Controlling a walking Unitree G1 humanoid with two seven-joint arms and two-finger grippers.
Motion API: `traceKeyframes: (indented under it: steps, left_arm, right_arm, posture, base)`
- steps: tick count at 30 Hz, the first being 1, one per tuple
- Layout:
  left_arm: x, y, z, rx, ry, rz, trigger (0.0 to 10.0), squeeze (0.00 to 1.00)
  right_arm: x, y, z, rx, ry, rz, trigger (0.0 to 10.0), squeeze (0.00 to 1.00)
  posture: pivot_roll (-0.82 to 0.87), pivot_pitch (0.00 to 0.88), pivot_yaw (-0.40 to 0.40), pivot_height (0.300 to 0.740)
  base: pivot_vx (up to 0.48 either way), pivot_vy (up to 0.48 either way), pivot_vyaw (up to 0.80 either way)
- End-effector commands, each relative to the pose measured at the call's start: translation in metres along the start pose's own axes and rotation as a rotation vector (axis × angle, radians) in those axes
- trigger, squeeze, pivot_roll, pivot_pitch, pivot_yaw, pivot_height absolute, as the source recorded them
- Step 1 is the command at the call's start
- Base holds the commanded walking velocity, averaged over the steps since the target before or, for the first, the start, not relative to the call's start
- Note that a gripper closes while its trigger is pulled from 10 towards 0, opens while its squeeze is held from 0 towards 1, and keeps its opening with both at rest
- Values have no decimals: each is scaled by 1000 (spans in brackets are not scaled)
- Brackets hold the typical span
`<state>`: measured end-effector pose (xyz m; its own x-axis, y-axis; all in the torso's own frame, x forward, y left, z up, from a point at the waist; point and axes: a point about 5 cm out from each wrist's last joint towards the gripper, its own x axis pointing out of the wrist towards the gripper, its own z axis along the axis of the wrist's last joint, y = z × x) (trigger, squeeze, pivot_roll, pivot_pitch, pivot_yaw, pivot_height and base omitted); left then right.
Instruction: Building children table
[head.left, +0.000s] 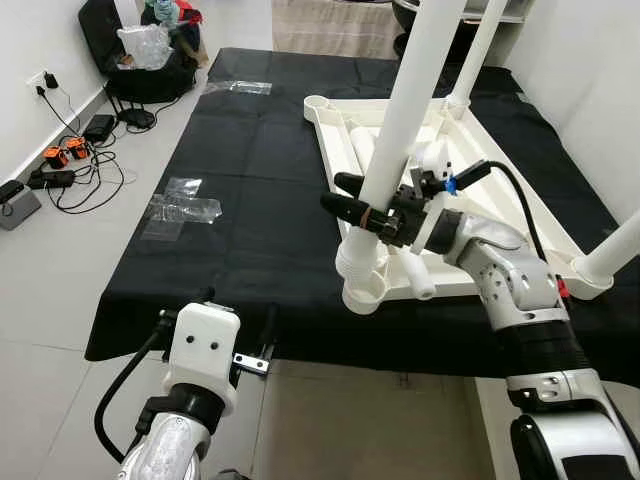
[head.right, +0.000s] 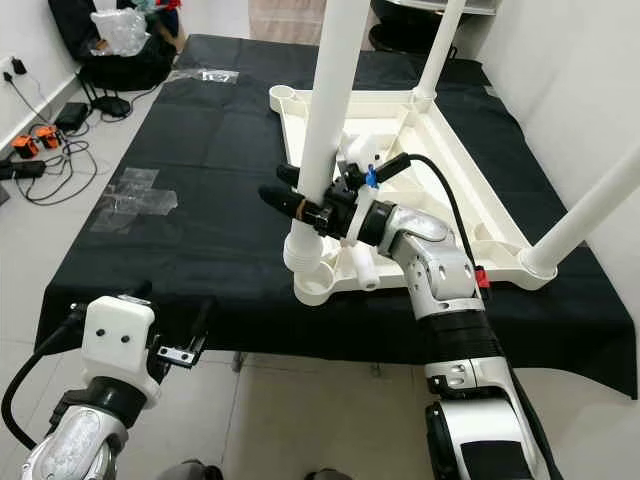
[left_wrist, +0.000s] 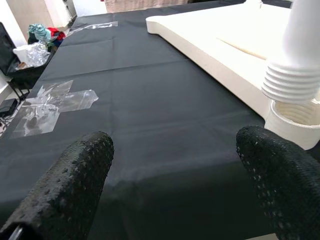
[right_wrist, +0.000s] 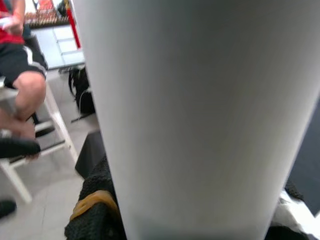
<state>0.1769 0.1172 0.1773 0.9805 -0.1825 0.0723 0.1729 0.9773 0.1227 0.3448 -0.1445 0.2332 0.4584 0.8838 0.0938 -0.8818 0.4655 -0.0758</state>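
Observation:
A white children's table (head.left: 470, 130) lies upside down on the black cloth. Two white legs stand in its right-hand corners, one far (head.left: 478, 50) and one near (head.left: 612, 255). My right gripper (head.left: 362, 205) is shut on a third white leg (head.left: 410, 100), which leans slightly. The ribbed end of that leg (left_wrist: 292, 80) sits at the near left corner socket (head.left: 362, 297). The far left socket (head.left: 318, 102) holds nothing. Low at the cloth's near edge, my left gripper (left_wrist: 175, 165) is open with nothing between its fingers (left_wrist: 82, 170).
Strips of clear tape are stuck on the black cloth (head.left: 250, 240), with another (head.left: 238, 87) farther back. Cables and a power strip (head.left: 70, 165) are on the floor at the left. A person (right_wrist: 22, 75) sits on a white stool off to the left of the table.

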Motion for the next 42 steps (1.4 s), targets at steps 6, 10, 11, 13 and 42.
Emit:
traceKeyframes:
  steps: [6,10,11,13,42]
  left_arm:
    - [-4,0,-1,14,21,-11,10000,0]
    - [-5,0,-1,14,23,-13,10000,0]
    - [-4,0,0,14,23,-15,10000,0]
    - [-4,1,0,16,23,-17,10000,0]
    - [-2,2,2,25,20,-21,10000,0]
  right_arm:
    - [-7,-2,5,-49,10,44,10000,0]
    - [-11,-2,5,-54,17,61,10000,0]
    - [-12,-3,5,-54,18,64,10000,0]
    - [-14,-1,2,-54,19,73,10000,0]
    - [-14,5,-12,-70,4,15,10000,0]
  posture:
    - [101,215,-74,740]
    - [103,219,-72,740]
    - [105,220,-69,740]
    - [106,220,-67,740]
    - [111,219,-58,740]
  base:
    - [0,0,0]
    - [0,0,0]
    - [0,0,0]
    - [0,0,0]
    - [0,0,0]
